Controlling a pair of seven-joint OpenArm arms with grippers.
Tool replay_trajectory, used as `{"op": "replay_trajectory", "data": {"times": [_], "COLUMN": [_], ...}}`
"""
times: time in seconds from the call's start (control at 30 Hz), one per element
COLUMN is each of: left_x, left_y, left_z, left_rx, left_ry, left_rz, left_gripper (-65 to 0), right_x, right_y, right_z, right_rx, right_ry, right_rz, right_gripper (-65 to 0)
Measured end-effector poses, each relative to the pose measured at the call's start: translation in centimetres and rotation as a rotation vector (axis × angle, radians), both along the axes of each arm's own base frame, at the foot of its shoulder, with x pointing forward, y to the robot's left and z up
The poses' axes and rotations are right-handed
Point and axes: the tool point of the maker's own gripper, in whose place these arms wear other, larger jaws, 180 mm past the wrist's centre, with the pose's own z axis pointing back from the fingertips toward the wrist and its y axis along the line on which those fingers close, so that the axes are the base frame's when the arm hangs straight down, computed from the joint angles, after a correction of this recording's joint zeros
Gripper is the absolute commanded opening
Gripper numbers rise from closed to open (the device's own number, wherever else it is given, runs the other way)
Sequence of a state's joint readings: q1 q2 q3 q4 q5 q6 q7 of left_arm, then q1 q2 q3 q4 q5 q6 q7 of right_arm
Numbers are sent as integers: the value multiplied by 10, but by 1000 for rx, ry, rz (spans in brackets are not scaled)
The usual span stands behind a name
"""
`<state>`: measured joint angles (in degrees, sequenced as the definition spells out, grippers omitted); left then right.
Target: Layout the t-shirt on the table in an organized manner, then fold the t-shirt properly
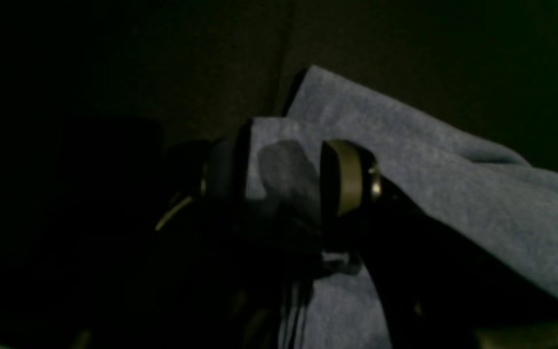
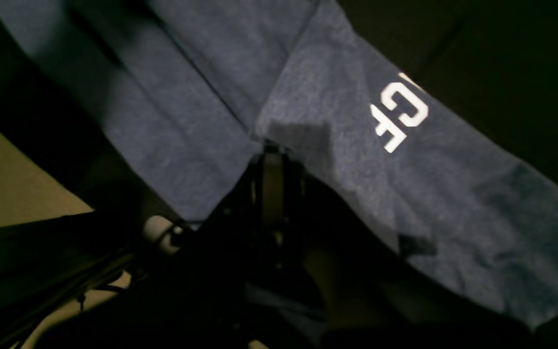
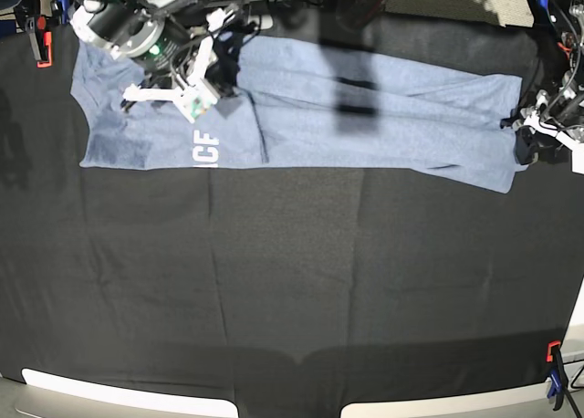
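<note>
**Blue-grey t-shirt stretched long across the far side of the table**

Blue-grey cotton, the t-shirt (image 3: 365,117) lies as a long folded band on the black table (image 3: 292,281), near its far edge. White letters (image 3: 206,150) show near the end on my right arm's side. My right gripper (image 2: 271,145) is closed and empty above the cloth by those letters. My left gripper (image 1: 284,174) sits at the opposite end of the band, its jaws spread apart with a corner of fabric lying between them. An orange clamp (image 3: 553,354) holds the tablecloth at the near corner.
</note>
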<state>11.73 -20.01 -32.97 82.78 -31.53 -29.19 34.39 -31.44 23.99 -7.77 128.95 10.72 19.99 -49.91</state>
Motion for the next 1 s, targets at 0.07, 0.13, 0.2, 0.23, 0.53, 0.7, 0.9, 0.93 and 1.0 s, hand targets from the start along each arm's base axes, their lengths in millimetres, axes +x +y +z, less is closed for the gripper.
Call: {"op": "replay_trajectory", "data": {"times": [0.07, 0.13, 0.2, 0.23, 0.53, 0.7, 0.9, 0.93, 1.0], "left_x": [0, 0, 0, 0, -2, -2, -9, -7, -6], "left_y": [0, 0, 0, 0, 2, 2, -28, -30, -29], "left_z": [0, 0, 0, 0, -3, -3, -3, -1, 0], "left_rx": [1, 1, 0, 0, 28, 29, -41, -57, -53], "left_ry": [0, 0, 0, 0, 19, 20, 33, 17, 15], "left_rz": [0, 0, 0, 0, -6, -6, -164, -163, -162], "left_gripper": [-387, -387, -388, -387, -387, -387, -387, -387, -387], "right_x": [1, -4, -7, -9, -22, -11, 18, 22, 27], "right_y": [3, 9, 13, 15, 31, 10, -34, -41, -53], "right_z": [2, 2, 2, 2, 5, -2, 11, 14, 18], "right_rx": [20, 63, 89, 100, 152, 15, -60, -70, -68], "right_ry": [-5, 26, 49, 62, 93, 38, -67, -79, -91], "right_rz": [2, 4, 6, 10, 117, 96, -39, -60, -99], "right_gripper": [-638, -551, -481, -464, -459, -459, -459, -459, -459]}}
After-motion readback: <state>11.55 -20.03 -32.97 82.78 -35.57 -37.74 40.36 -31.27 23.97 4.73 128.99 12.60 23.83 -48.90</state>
